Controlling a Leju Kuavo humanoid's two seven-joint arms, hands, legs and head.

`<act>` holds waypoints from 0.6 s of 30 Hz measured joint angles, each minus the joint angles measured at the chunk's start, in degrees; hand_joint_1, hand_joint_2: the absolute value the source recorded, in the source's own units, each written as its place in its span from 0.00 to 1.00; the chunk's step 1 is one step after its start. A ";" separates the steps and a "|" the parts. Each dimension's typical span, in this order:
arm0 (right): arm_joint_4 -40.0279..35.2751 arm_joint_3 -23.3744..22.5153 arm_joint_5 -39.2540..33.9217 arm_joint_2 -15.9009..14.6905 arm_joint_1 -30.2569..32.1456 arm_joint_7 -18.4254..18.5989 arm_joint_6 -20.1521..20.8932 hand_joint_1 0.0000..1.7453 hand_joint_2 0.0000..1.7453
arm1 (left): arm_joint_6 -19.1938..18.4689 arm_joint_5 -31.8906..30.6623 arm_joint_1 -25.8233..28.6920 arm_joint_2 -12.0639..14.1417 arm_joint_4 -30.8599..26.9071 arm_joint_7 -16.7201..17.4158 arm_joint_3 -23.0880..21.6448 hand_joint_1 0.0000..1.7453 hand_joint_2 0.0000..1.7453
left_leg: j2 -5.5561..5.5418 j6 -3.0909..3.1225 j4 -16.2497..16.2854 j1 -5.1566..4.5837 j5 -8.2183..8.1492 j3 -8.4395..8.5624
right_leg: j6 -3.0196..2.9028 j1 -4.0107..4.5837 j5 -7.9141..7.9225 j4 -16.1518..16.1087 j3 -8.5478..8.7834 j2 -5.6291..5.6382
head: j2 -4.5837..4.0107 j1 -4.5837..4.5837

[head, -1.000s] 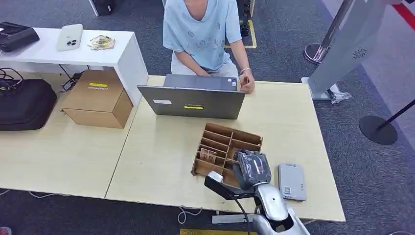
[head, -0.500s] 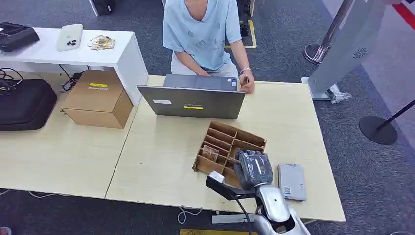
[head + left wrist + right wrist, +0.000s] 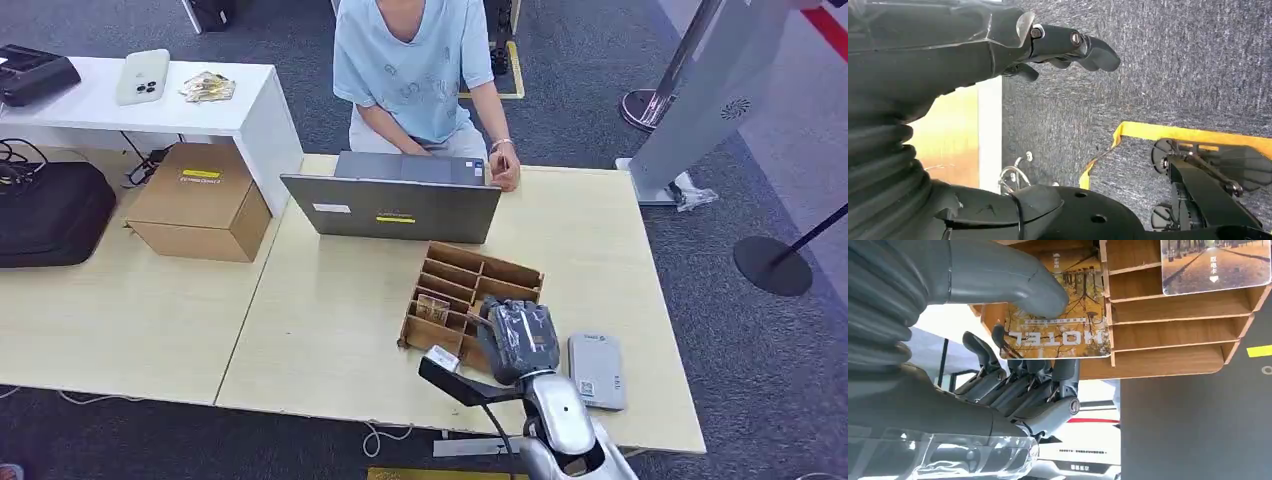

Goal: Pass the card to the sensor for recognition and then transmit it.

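Now wooden card rack (image 3: 470, 300) has slid a little toward laptop (image 3: 395, 205), pushed along with right hand (image 3: 518, 340) as it digs in. Thumb (image 3: 1013, 282) pressing hotel card (image 3: 1058, 315) against fingers (image 3: 1048, 385) beneath, card not yet free of slot. Sensor pad (image 3: 597, 371) just beside hand, outboard. Second card (image 3: 1215, 262) waits further into rack. Left hand (image 3: 1068, 47) hangs loose, holding nothing. Pick looks nearly made.

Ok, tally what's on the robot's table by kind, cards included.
Laptop: 1
Card rack: 1
Cards: 2, one gripped by the right hand at the rack, one slotted in the rack
Sensor: 1
Total: 5
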 joint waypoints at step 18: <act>-0.88 0.00 0.92 0.09 0.05 -1.01 -1.64 1.00 1.00 | 0.24 0.50 0.00 -0.02 0.00 -0.24 0.00 0.00 1.00 | 0.00 0.00 0.00 0.00 0.00 0.00 | 0.00 0.00 0.00 0.00 0.00 0.00 | 0.00 0.00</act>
